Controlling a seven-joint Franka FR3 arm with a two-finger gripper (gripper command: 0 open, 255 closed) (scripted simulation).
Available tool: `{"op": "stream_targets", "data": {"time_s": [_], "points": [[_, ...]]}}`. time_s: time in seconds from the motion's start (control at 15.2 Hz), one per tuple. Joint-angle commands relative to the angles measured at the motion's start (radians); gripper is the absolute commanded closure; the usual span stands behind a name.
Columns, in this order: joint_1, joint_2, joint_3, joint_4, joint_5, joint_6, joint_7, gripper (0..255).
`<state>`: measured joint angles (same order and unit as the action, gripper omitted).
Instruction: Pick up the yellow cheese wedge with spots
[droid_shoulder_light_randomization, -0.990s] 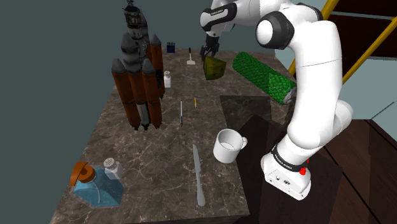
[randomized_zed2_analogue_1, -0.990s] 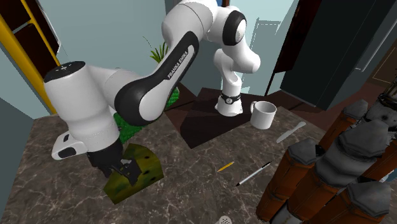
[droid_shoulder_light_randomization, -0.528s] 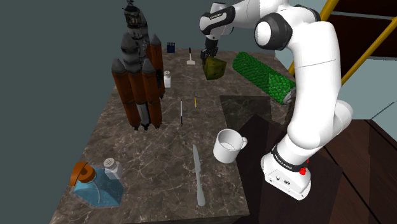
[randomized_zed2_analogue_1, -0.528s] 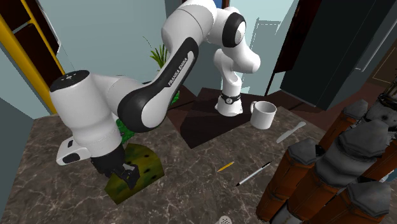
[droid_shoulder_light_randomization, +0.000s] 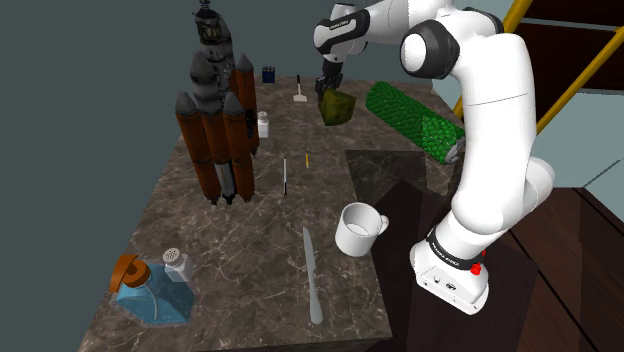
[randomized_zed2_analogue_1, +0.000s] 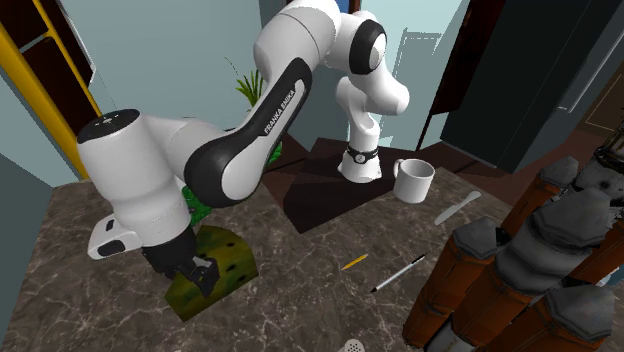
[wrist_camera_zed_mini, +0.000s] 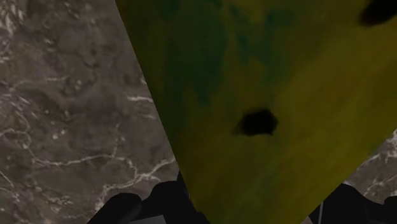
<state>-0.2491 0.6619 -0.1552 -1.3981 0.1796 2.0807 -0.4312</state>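
Gripper closed on cheese wedge, lower left of frame. Lift to be done slowly, vertically, clear of countertop.

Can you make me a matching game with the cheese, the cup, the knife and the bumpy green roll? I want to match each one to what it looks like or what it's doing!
Things:
1. cheese wedge
2. mug
3. knife
4. green roll

What it's like:
A. white, standing upright
B. bumpy, lying on its side
C. yellow with dark spots, clasped in the black gripper
D. pale grey, lying flat on the marble top

Pairs: 1-C, 2-A, 3-D, 4-B.
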Motion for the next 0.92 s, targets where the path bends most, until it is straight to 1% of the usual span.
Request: {"op": "stream_targets", "data": {"time_s": [0.0,0.86], "points": [[0.000,-0.008,-0.001,0.007,-0.002,-0.014,0.002,255],[-0.001,-0.059,-0.008,0.101,-0.015,-0.158,0.018,255]]}}
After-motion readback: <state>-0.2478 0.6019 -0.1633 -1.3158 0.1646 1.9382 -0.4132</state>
